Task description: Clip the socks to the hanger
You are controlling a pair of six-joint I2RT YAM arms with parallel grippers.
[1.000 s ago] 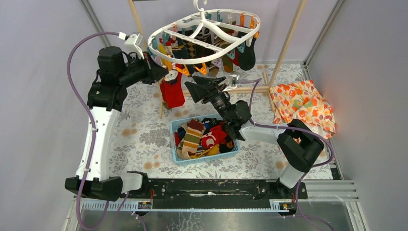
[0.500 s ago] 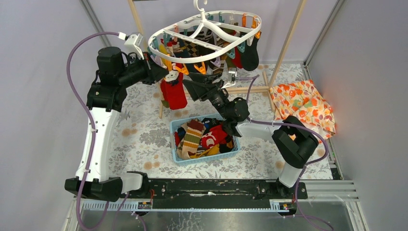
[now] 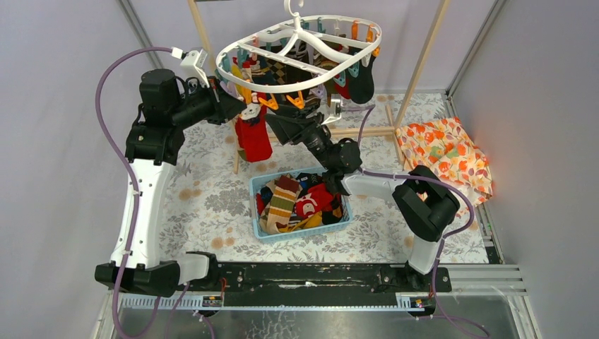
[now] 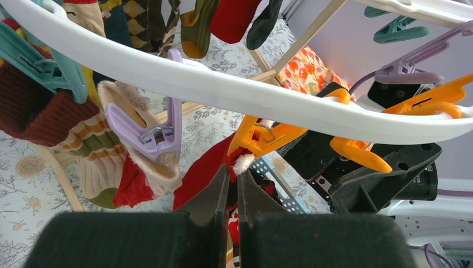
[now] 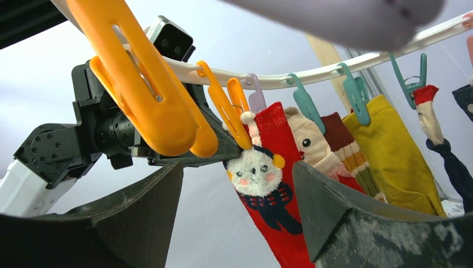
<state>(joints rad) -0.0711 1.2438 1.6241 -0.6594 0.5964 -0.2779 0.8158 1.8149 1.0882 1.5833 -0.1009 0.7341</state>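
The white oval hanger [image 3: 297,85] hangs at the back with several socks clipped round its rim. My left gripper [image 3: 240,108] [image 4: 234,170] is shut on the cuff of a red sock [image 3: 254,138] [image 4: 195,178] with a white bear face [image 5: 257,170]. It holds that cuff up against an orange clip [image 4: 268,137] [image 5: 237,114]. My right gripper [image 3: 284,121] [image 5: 237,184] is open just below the rim, pointing up. A second orange clip [image 5: 150,100] hangs right above its left finger [image 5: 145,218]. Nothing is between its fingers. More socks lie in the blue basket [image 3: 304,231].
A wooden rail frame [image 3: 420,63] carries the hanger, and its foot crosses the table behind the basket. An orange floral cloth [image 3: 445,152] lies at the right. Purple [image 4: 162,134] and teal [image 5: 307,103] clips hold neighbouring socks along the rim [image 4: 223,89].
My right gripper has risen and moved left, up under the hanger's orange clips. The hanger has swayed slightly. The left gripper stays shut on the red sock.
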